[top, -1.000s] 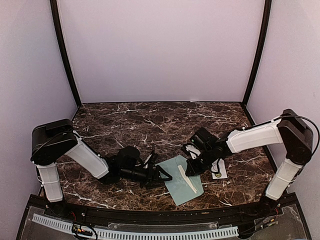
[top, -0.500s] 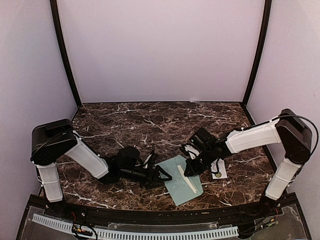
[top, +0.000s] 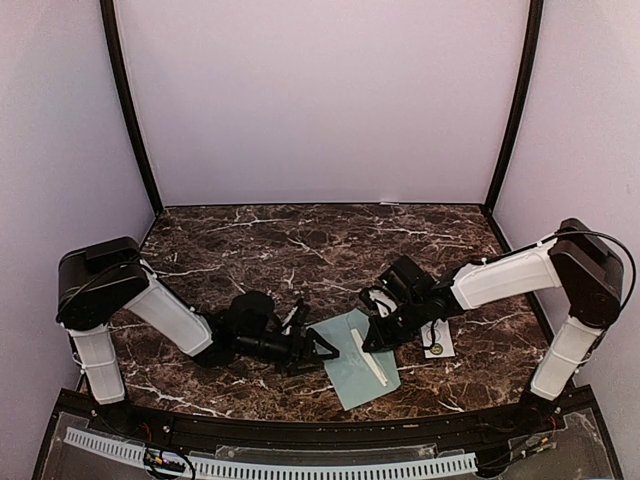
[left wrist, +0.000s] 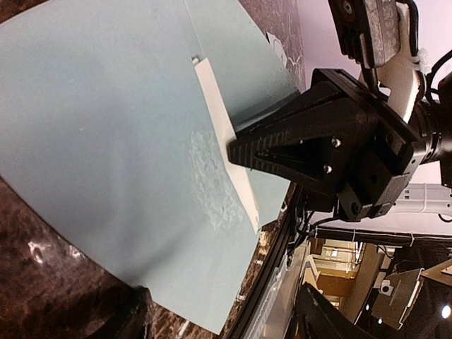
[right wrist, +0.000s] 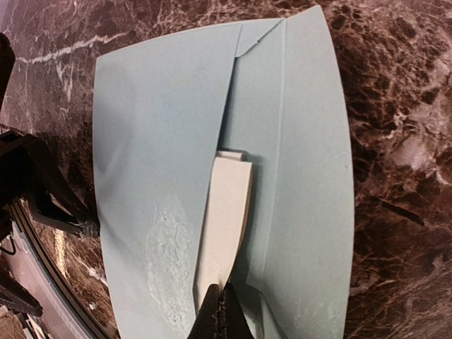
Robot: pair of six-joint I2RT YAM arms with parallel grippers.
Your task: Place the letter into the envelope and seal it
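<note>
Here, the left gripper [top: 322, 348] sits spread open at the envelope's nine o'clock edge, holding nothing. The pale blue envelope [top: 345, 378] lies near six o'clock on the table [top: 250, 240], with the folded white letter [right wrist: 229, 205] half tucked under its flap. The right gripper [right wrist: 220, 307], clamped shut, presses its tip on the letter. Next it likely needs sliding fully inside. No writing is readable.

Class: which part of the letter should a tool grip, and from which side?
The exposed long edge of the letter, approached across its length from the side of the right tool. It lies flat on the envelope, one long edge tucked under a layer, so probably only the free long edge offers purchase.
</note>
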